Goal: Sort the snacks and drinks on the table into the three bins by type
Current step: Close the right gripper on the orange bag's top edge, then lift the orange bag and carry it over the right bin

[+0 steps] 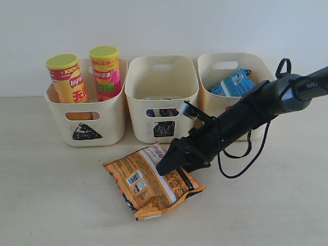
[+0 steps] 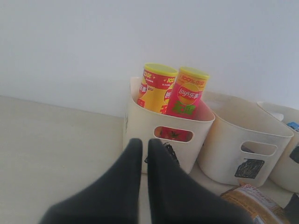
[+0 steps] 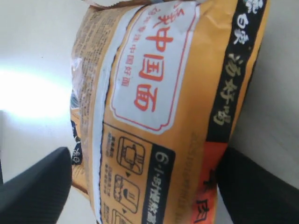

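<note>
Foreground: the orange packet (image 1: 148, 184) lies flat on the table (image 1: 51, 205), in front of the bins and clear of them, printed face up. The right gripper (image 1: 166, 166) reaches down at a slant from the right side onto the packet's far edge. In the right wrist view its jaws stand wide open, with one finger (image 3: 37, 186) on each side of the packet's width; whether the fingers touch the wrapper cannot be told.

The left gripper (image 2: 145, 142) appears only in the left wrist view. Its jaws are closed together with nothing between them, above bare table in front of the triangle bin (image 1: 102, 120).

Middle ground: three cream bins stand side by side in a row.
- The triangle bin, at left, holds the yellow-red can (image 1: 69, 79) and the pink-green can (image 1: 106, 72), both upright, lids above the rim.
- The square bin (image 1: 138, 118), at centre, shows dark shapes (image 1: 161, 111) through its handle slot, too hidden to identify.
- The right bin (image 1: 207, 66) holds the blue packet (image 1: 233, 83), which leans inside; the arm covers the bin's mark.

Background: a plain white wall (image 1: 154, 25).
</note>
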### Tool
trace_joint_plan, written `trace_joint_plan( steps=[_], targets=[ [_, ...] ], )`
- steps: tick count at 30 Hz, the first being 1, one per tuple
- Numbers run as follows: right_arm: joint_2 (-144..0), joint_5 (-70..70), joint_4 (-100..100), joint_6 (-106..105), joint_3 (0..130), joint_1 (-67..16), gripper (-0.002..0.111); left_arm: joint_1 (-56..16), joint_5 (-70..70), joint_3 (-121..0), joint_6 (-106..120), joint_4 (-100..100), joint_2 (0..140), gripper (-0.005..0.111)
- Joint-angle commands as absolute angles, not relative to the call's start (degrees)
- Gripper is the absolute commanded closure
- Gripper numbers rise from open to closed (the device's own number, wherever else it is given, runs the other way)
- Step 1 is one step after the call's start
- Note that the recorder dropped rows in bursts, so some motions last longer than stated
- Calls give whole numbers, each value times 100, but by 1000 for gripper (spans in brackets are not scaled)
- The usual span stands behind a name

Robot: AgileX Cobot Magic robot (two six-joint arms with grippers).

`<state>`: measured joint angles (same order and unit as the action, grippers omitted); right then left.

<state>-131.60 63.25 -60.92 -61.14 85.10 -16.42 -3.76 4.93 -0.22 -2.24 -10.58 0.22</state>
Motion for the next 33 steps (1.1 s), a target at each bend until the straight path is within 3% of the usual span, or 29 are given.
trace_joint_plan(
  steps=[1,6,10,33],
  targets=[
    [-13334,6036,-5461,-6142,8465,-1669,36,-404,475,0,-185,-1051,0,103],
    [-13334,5929,-5342,-6142,8465,-1669,70,-404,475,0,-185,-1051,0,103],
    [-13334,5898,-5327,-6161,8465,-1656,106,-404,475,0,-185,-1051,0,103],
    [-11769,6983,-5142,-5732,8465,-1656,108,-404,509,0,-119,-1051,0,103]
  ],
)
